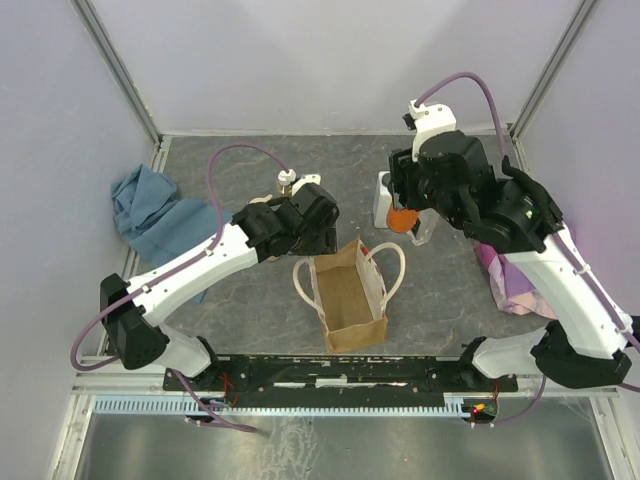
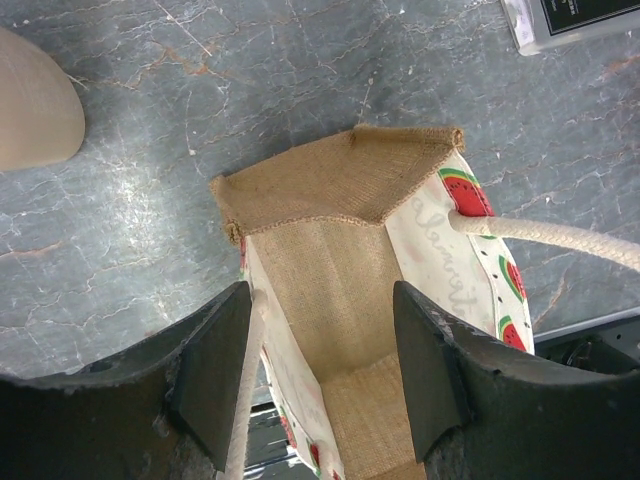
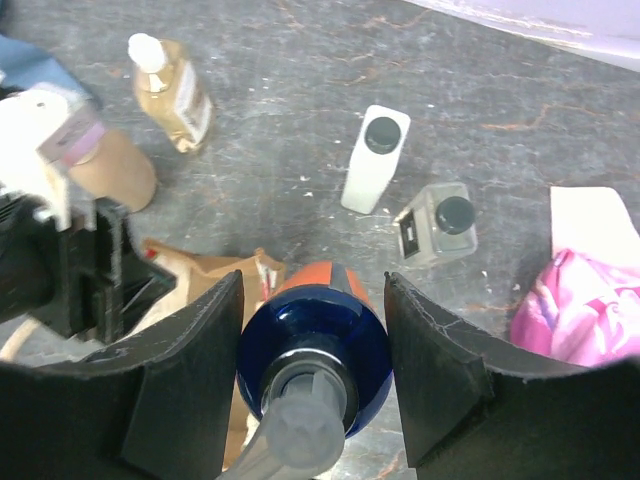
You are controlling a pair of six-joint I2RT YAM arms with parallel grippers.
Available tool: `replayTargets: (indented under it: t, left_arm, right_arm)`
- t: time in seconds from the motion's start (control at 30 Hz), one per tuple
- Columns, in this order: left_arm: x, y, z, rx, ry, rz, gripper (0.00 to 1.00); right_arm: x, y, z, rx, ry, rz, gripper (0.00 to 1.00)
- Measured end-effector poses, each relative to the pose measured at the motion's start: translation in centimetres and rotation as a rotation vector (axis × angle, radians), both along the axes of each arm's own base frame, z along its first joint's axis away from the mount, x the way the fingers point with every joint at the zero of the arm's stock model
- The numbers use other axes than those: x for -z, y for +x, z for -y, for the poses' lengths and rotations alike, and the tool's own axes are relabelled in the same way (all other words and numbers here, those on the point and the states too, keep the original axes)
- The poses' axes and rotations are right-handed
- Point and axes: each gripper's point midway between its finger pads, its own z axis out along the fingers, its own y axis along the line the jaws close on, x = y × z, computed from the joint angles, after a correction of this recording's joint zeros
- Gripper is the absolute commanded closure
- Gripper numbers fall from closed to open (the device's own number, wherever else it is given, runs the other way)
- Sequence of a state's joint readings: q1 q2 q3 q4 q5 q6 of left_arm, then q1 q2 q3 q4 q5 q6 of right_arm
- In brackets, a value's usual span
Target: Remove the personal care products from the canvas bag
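The canvas bag (image 1: 345,295) stands open at the table's middle. In the left wrist view the canvas bag's (image 2: 340,290) bare woven floor shows, with nothing in it. My left gripper (image 2: 320,300) hangs open over its mouth, the left finger (image 2: 215,380) beside a rope handle (image 2: 245,400). My right gripper (image 3: 312,285) is shut on a dark blue bottle (image 3: 315,340) with an orange label and grey pump, held above the table right of the bag. On the table stand an amber bottle (image 3: 175,95), a beige bottle (image 3: 120,175), a white bottle (image 3: 372,165) and a clear bottle (image 3: 435,225).
A blue cloth (image 1: 150,210) lies crumpled at the table's left edge. A pink floral cloth (image 1: 510,280) lies at the right, under the right arm. The white bottle (image 1: 383,198) stands just behind the right gripper (image 1: 408,215). Walls close in the back and sides.
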State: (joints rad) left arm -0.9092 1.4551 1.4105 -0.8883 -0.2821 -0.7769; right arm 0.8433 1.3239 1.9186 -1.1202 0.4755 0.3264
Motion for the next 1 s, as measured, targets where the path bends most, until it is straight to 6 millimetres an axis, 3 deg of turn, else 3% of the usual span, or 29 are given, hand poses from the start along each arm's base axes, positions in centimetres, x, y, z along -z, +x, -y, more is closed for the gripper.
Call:
replayTargets:
  t: [0.2, 0.53, 1.0]
  left_arm:
    - [0.2, -0.1, -0.1, 0.0, 0.004, -0.004, 0.35]
    - [1.1, -0.4, -0.4, 0.001, 0.022, -0.019, 0.35]
    - [1.4, -0.6, -0.7, 0.002, 0.028, -0.025, 0.34]
  right_arm:
    - [2.8, 3.2, 1.8, 0.092, -0.062, -0.043, 0.59]
    - [11.3, 5.9, 3.7, 0.152, -0.091, -0.208, 0.62]
    - [22.4, 7.7, 3.0, 0.142, -0.09, -0.358, 0.62]
